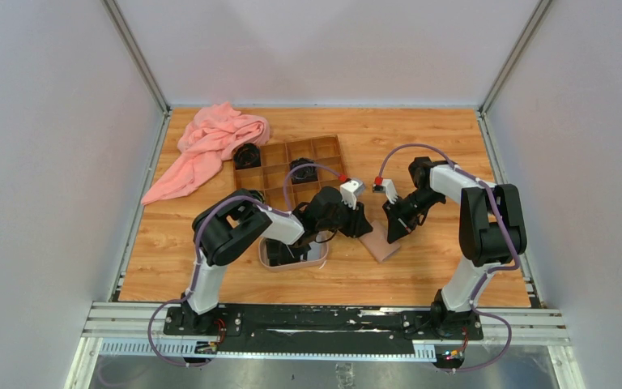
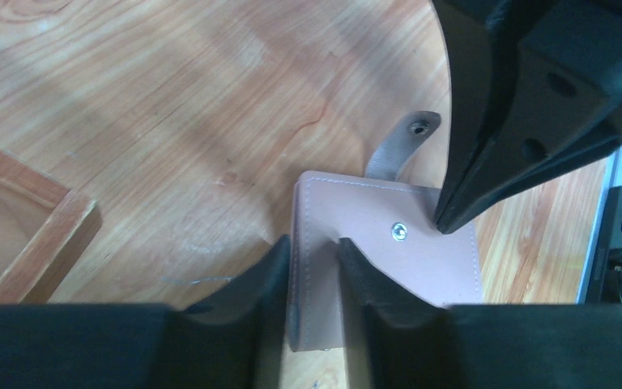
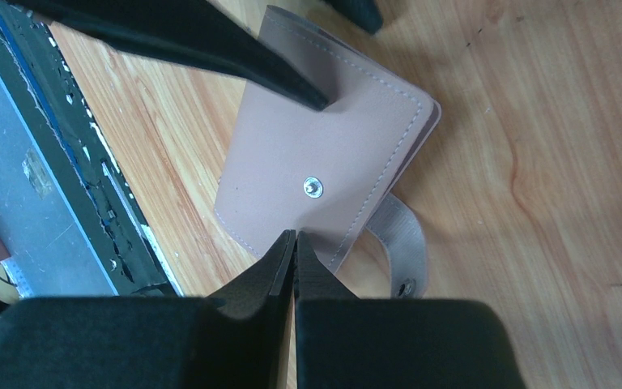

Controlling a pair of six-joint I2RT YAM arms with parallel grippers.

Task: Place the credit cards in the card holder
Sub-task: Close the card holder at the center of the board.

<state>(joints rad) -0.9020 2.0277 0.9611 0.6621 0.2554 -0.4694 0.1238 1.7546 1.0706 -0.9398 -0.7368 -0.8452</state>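
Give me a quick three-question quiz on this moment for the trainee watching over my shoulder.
1. True or false: the right gripper has its jaws spread wide.
2. What lies between the fingers of the left gripper? A nothing; B an edge of the card holder; C a pen.
3. In a few words: is the card holder's strap snapped shut?
Key: 1 false, its jaws are together, with the tips at the card holder. 2 B. 3 No, it sticks out loose onto the table.
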